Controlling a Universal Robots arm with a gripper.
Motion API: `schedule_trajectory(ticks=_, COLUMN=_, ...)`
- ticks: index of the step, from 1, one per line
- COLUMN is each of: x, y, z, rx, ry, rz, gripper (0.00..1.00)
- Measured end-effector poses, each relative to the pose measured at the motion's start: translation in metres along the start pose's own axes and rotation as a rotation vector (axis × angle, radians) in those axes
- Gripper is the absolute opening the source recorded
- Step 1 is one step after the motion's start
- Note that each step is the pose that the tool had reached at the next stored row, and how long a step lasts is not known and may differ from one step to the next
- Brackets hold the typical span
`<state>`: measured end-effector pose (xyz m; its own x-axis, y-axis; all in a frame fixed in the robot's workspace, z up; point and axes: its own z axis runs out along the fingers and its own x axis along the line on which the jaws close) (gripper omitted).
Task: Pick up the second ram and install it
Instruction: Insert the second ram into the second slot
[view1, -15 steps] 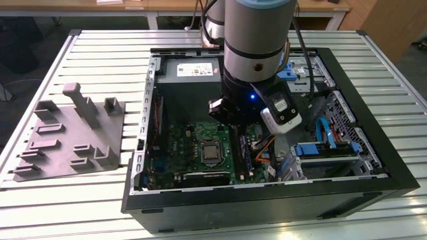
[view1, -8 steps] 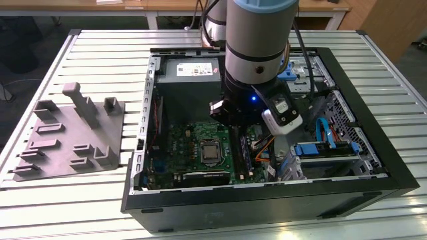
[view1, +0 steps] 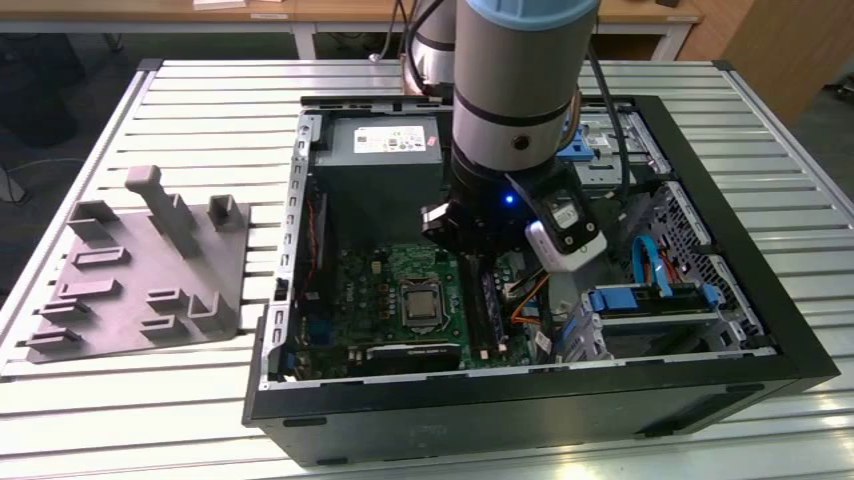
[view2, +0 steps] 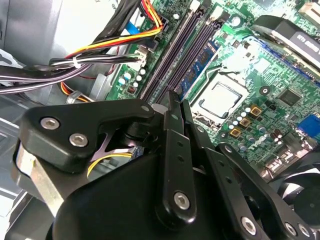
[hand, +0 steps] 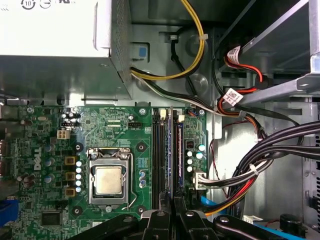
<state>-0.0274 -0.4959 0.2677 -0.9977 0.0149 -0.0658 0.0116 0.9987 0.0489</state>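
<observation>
- Slatted metal table (view1: 200, 90): pale ribbed bars run across it; a wooden bench top (view1: 134, 12) stands beyond its far edge.
- Grey moulded tray (view1: 134, 300): matt plastic with raised blocks and upright posts, near the table's edge on the exterior view's left, well apart from the gripper.
- Computer case (view1: 534, 410): black sheet-metal box, side open, at the table's middle; a grey perforated power supply (view1: 387, 150) sits at its far end.
- Motherboard (view1: 387, 290): glossy green board on the case floor, with a square silver-lidded processor socket (hand: 109, 179).
- Arm (view1: 514, 90): a grey and silver cylinder reaching down into the case.
- Gripper (hand: 170, 205): black jointed links; its fingers (view2: 170, 107) are drawn nearly together, pinching the second ram near its middle.
- Second ram (hand: 170, 150): a thin dark strip seen edge-on, lying along the long black memory slots beside the socket; whether it is seated I cannot tell.
- Other memory stick (hand: 179, 150): bluish, in a slot just beside it.
- Cable bundle (hand: 270, 155): black, red and yellow wires, tied.
</observation>
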Motion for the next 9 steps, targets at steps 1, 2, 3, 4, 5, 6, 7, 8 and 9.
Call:
schedule_trajectory(ticks=1, x=-0.0005, y=0.0000, z=0.0002, rx=0.0000, ry=0.0000, rz=0.000, gripper=0.14)
schedule_trajectory(ticks=2, x=-0.0007, y=0.0000, z=0.0004, rx=-0.0001, ry=0.0000, rz=0.000, gripper=0.14)
schedule_trajectory(ticks=3, x=-0.0008, y=0.0000, z=0.0007, rx=-0.0001, ry=-0.0001, rz=0.000, gripper=0.14)
schedule_trajectory(ticks=4, x=-0.0008, y=0.0000, z=0.0009, rx=-0.0001, ry=-0.0001, rz=0.000, gripper=0.14)
schedule_trajectory(ticks=5, x=-0.0008, y=-0.0001, z=0.0011, rx=0.0000, ry=-0.0001, rz=0.000, gripper=0.14)
schedule_trajectory(ticks=6, x=-0.0009, y=-0.0001, z=0.0013, rx=-0.0001, ry=0.0000, rz=0.000, gripper=0.14)
schedule_trajectory(ticks=7, x=-0.0010, y=-0.0001, z=0.0014, rx=0.0000, ry=-0.0001, rz=0.000, gripper=0.14)
schedule_trajectory(ticks=8, x=-0.0013, y=-0.0001, z=0.0016, rx=0.0001, ry=0.0000, rz=0.000, gripper=0.14)
schedule_trajectory(ticks=9, x=-0.0014, y=-0.0001, z=0.0018, rx=0.0000, ry=-0.0001, rz=0.000, gripper=0.14)
